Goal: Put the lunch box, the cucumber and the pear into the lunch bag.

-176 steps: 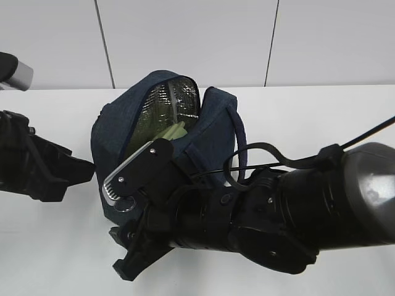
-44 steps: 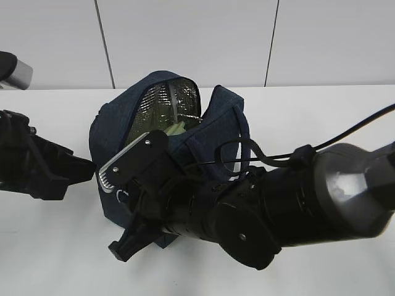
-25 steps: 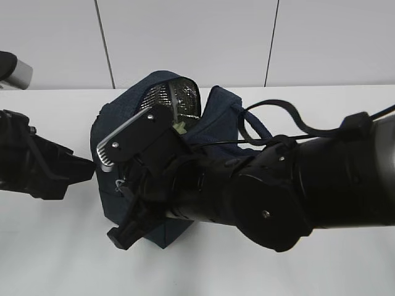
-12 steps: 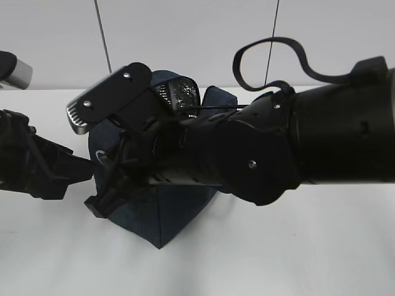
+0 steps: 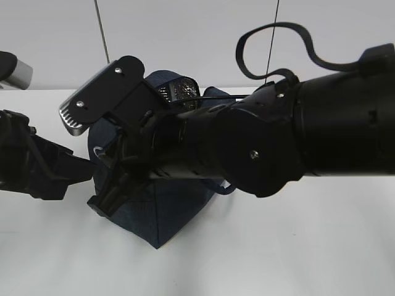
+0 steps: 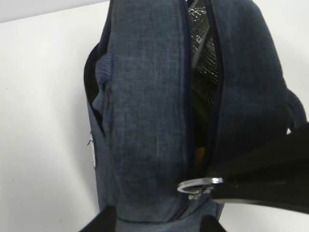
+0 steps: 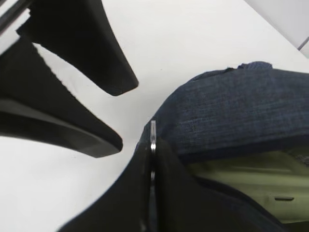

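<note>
The navy lunch bag (image 5: 162,216) stands on the white table, mostly hidden behind my right arm. In the left wrist view the bag (image 6: 145,96) shows a narrow zipper gap with foil lining (image 6: 202,58). My right gripper (image 7: 153,145) is shut on the metal ring pull (image 7: 153,131), which also shows in the left wrist view (image 6: 198,183). The pale green lunch box lid (image 7: 241,176) lies inside the bag. A small yellowish patch (image 6: 199,153) shows deep in the gap. The cucumber is hidden. My left gripper (image 6: 157,224) is part open, its fingers just off the bag's left end.
The white table (image 5: 296,246) runs back to a pale panelled wall (image 5: 185,37). My right arm (image 5: 296,142) fills the middle of the exterior view. My left gripper's fingers (image 7: 72,53) sit close to the ring in the right wrist view.
My right gripper has moved up and to the left with the ring pull. The bag's opening shows narrower than before. The left arm has not moved.
</note>
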